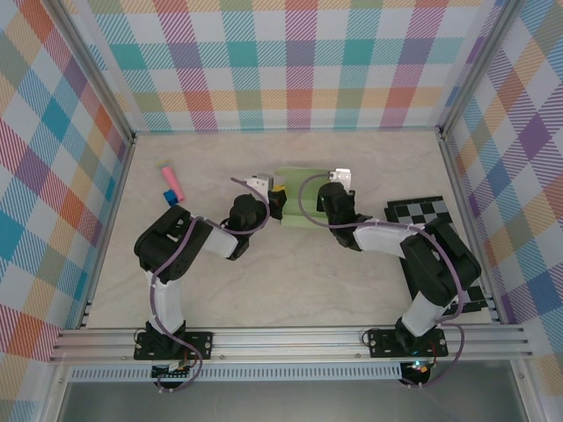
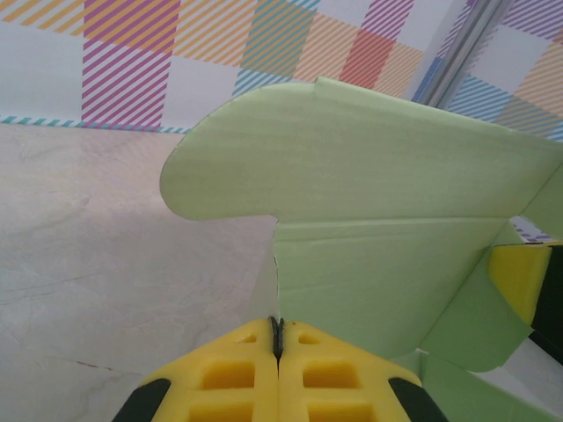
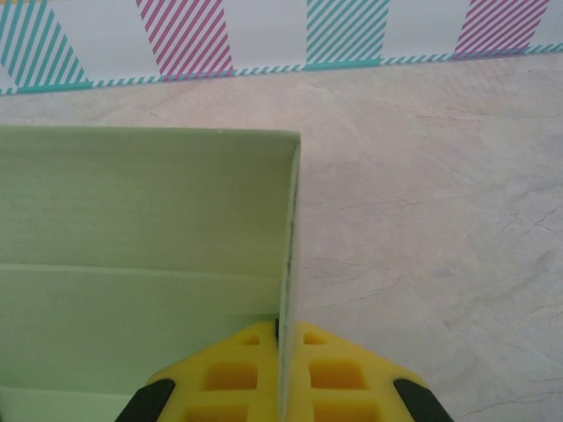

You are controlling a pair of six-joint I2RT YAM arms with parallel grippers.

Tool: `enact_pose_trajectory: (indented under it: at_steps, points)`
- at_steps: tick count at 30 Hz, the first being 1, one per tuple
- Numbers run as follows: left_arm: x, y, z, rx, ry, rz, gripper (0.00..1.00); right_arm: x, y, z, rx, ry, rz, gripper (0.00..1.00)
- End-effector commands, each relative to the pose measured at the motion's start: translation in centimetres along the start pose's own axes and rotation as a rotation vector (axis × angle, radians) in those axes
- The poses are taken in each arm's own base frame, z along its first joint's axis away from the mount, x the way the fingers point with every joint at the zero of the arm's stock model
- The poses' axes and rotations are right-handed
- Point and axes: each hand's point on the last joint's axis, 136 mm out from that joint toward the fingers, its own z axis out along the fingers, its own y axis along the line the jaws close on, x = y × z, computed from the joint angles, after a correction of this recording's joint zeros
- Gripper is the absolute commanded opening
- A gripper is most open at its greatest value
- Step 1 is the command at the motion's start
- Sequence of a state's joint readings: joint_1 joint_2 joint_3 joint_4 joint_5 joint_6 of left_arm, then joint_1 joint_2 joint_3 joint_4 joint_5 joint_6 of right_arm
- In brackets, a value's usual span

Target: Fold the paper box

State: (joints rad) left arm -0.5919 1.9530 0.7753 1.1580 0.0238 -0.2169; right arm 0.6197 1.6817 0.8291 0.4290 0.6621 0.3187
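The paper box [image 1: 297,209] is a pale green card piece, partly folded, held up between my two grippers near the table's middle back. My left gripper [image 1: 278,202] is at its left side and my right gripper [image 1: 329,188] at its right. In the left wrist view a rounded flap of the paper box [image 2: 352,167] stands upright, and its side edge runs down into my shut left gripper [image 2: 277,327]. The right wrist view has a vertical wall of the paper box [image 3: 141,211] pinched edge-on in my shut right gripper [image 3: 286,330].
A small pink-and-blue stick [image 1: 172,182] lies at the back left of the table. A black-and-white checkered board [image 1: 422,211] lies at the right, partly under the right arm. Plaid walls close in the back and both sides.
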Motion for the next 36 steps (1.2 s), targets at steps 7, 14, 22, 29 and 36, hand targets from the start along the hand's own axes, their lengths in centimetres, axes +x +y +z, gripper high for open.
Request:
enact_pose_trajectory:
  at_steps: [7, 14, 22, 29, 36]
  points:
    - [2.2, -5.2, 0.3, 0.163, 0.086, -0.009, 0.02, 0.3, 3.5, 0.5, -0.071, 0.103, 0.116, 0.00]
    - [2.7, -5.1, 0.5, 0.158, 0.114, -0.004, 0.06, 3.4, 2.2, 0.1, -0.053, 0.160, 0.108, 0.00]
    - [3.5, -5.4, -0.5, 0.182, 0.141, 0.023, 0.15, 3.3, 1.9, -0.9, -0.093, 0.124, 0.028, 0.00]
    - [3.0, -7.4, -0.5, 0.317, 0.169, 0.045, 0.30, 3.1, 1.5, -0.1, -0.071, 0.117, -0.005, 0.00]
    - [1.3, -8.6, -1.6, 0.495, 0.195, 0.030, 0.42, 3.0, 0.2, 1.1, -0.043, 0.122, -0.001, 0.00]
